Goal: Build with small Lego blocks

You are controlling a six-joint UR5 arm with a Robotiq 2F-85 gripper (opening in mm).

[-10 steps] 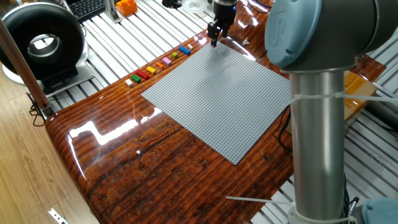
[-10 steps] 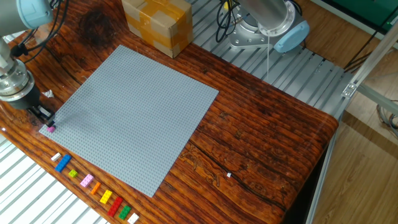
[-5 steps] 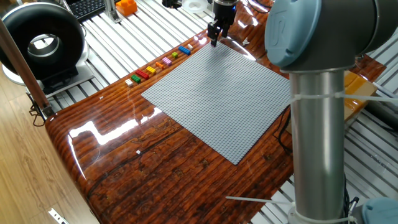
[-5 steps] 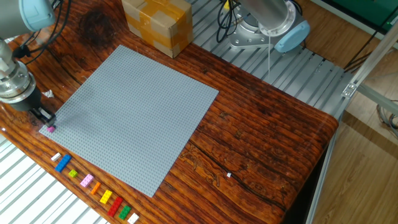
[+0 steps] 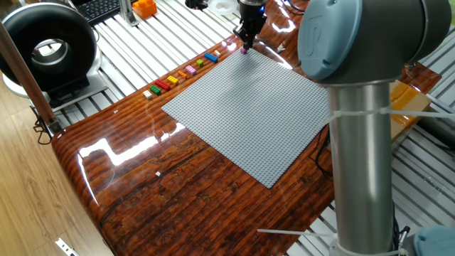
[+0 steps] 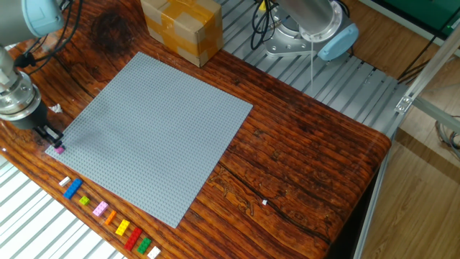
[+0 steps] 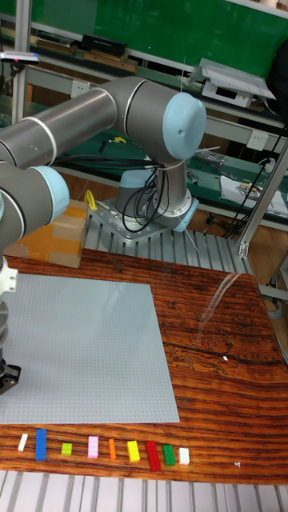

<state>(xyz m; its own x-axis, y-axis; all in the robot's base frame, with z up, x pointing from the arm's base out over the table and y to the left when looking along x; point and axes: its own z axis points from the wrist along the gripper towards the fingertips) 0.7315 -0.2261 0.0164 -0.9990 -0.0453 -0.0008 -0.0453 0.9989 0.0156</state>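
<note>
In one fixed view the gripper stands at the far corner of the grey baseplate. A tiny pink brick shows at the fingertips, right at the plate's corner. A second ago that brick was hidden under the gripper; now the gripper sits slightly higher and the pink shows below it. Whether the fingers pinch it or hang just above it cannot be told here. The row of loose bricks lies on the wood table just beside the plate's edge, running along that edge.

In the other fixed view the gripper is at the plate's left corner, and the pink brick sits on the plate's very corner, just below the fingertips. The fingers look narrow, but contact cannot be told. Compared with the earlier frame the arm has shifted slightly; the brick lies where it did. The brick is too small to tell its long axis. The row lies along the plate's near edge: white, blue, yellow-green, pink, orange, yellow, red, green, white.

In the tall fixed view the gripper is at the left border, mostly cut off. The row lies just beside the plate's near edge, each brick's long side set crosswise to the row.
</note>
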